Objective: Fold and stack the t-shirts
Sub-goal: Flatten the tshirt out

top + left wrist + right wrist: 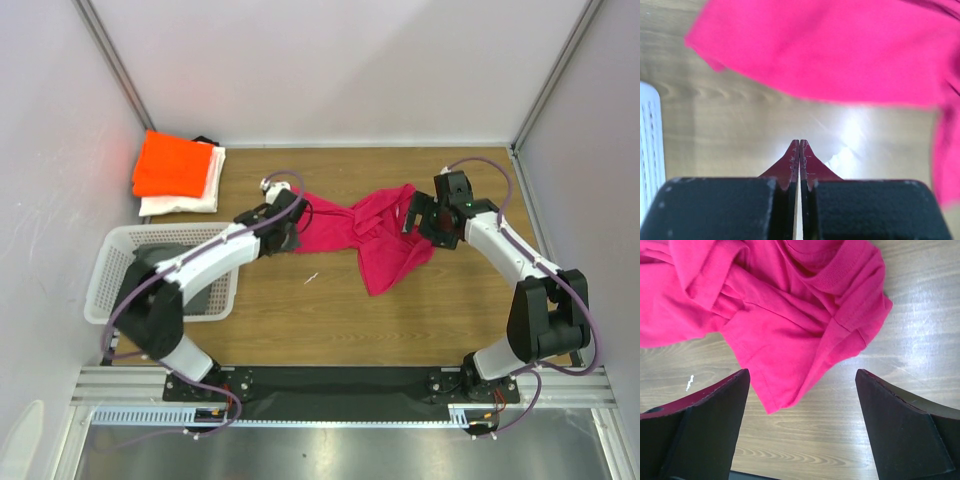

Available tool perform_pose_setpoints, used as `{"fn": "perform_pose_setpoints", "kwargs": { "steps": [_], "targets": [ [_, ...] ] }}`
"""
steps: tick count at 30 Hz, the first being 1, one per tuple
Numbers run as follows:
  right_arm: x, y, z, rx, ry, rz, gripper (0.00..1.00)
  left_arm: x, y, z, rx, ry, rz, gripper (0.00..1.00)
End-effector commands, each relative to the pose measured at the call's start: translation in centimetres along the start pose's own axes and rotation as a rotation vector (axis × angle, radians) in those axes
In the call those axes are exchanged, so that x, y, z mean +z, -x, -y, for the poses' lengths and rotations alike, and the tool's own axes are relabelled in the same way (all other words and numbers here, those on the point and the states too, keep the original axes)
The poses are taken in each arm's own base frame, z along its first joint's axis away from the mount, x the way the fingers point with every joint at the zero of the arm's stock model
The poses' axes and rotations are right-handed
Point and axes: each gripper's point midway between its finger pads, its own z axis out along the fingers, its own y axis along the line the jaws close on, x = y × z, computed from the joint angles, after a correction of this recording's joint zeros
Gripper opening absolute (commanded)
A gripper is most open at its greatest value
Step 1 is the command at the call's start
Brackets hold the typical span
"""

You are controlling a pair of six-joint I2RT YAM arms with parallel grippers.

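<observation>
On the surface point(330, 320) the loose t-shirt point(375, 245) lies mid-way, between the left hand point(285, 225) on its left and the right hand point(420, 215) on its right, while in the far left corner the upper t-shirt point(172, 165) lies on the lower t-shirt point(185, 203), with the basket point(108, 275) in front of them.

Under my left pincer point(288, 222) lay a pale wood-grain surface point(330, 310), with glare point(850, 142) shining just ahead of its tips. Plain white walls point(340, 70) stood beyond it, and a white lattice basket point(110, 290) sat to its left.
</observation>
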Motion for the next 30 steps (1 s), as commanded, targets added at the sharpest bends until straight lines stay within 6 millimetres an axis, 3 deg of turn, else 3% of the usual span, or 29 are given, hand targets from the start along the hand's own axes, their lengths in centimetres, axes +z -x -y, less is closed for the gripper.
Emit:
{"fn": "perform_pose_setpoints", "kwargs": {
  "steps": [1,4,9,13,16,17,20,23,28,30],
  "targets": [
    [-0.1,-1.0,1.0,0.021,-0.04,-0.029,0.93,-3.6,-2.3,-0.7,0.04,0.023,-0.006,0.0],
    [-0.1,-2.4,1.2,0.023,-0.039,-0.067,0.91,-5.3,-4.2,-1.3,0.05,0.025,-0.025,0.0],
    [0.8,-5.5,1.1,0.055,-0.02,-0.143,0.88,-7.4,-3.8,-1.8,0.013,-0.028,0.013,0.0],
    [1.7,-7.1,1.0,0.067,-0.029,-0.166,0.79,-7.8,-3.5,-2.1,0.024,-0.033,0.027,0.06],
    [2.1,-7.5,0.3,0.064,-0.022,-0.161,0.72,-8.1,-3.4,-2.0,0.049,-0.044,0.022,0.39],
    [2.3,-7.6,0.1,0.06,-0.019,-0.156,0.65,-8.1,-3.4,-1.9,0.068,-0.051,0.023,0.5],
    [2.9,-7.6,-0.3,0.046,-0.028,-0.145,0.44,-8.4,-3.1,-1.9,0.08,-0.063,0.033,0.67],
    [3.6,-7.3,-0.2,0.04,-0.049,-0.127,0.41,-8.7,-2.9,-2.0,0.082,-0.068,0.038,0.8],
    [4.9,-7.9,0.1,0.03,-0.077,-0.148,0.47,-9.3,-2.7,-2.6,0.074,-0.06,0.056,0.86],
    [5.2,-7.6,0.4,0.015,-0.106,-0.132,0.25,-9.7,-2.5,-2.7,0.066,-0.066,0.066,0.88]
  ]
}}
